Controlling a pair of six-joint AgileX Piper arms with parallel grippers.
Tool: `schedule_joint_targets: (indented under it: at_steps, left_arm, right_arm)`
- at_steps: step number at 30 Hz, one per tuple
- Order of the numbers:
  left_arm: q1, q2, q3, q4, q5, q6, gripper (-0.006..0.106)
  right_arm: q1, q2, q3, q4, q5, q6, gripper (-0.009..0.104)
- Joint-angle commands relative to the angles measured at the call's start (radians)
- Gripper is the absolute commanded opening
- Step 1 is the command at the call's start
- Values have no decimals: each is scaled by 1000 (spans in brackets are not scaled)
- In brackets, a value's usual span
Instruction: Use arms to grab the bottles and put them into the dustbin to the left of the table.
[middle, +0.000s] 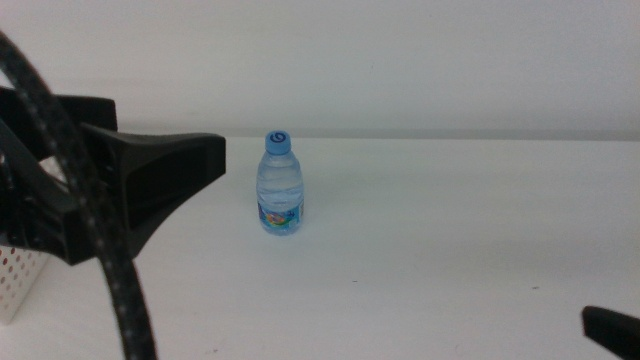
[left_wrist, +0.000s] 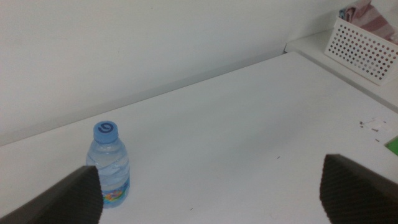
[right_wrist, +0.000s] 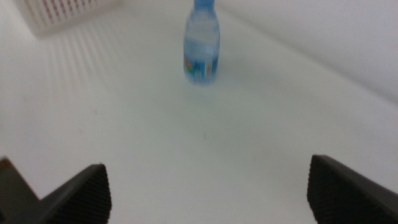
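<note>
White table (middle: 450, 230) against plain wall (middle: 400, 60); water bottle (middle: 281, 184) upright near far edge; perforated basket (middle: 18, 280) at left edge. Left gripper (left_wrist: 211, 193) and right gripper (right_wrist: 208, 193) both spread wide, holding nothing.

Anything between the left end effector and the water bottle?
Nothing: in the middle view only bare table separates the open left end effector from the upright water bottle.

The bench (middle: 450, 250) is a plain white flat top running back to a pale wall. A small clear water bottle (middle: 281, 184) with a blue cap stands upright directly on it, alone on open surface. A white perforated basket (middle: 18, 280) shows well off to the bottle's left; whether it rests on the bench cannot be told.
</note>
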Motion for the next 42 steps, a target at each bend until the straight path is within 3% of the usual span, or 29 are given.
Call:
schedule_joint_targets:
  at_steps: [1,8,16,29,42]
  left_arm:
    - [-5,-3,5,-2,-19,-4,94]
    - [-5,-3,5,-2,-19,-4,94]
    - [-5,-3,5,-2,-19,-4,94]
    - [-5,-3,5,-2,-19,-4,94]
    - [-5,-1,6,97,-53,-8,94]
  right_arm:
    - [0,-45,9,0,-54,-19,83]
    - [0,-138,43,0,-104,-27,83]
    - [0,-172,79,101,-125,-59,83]
    - [0,-172,79,89,-125,-41,83]
    - [0,-172,79,89,-125,-41,83]
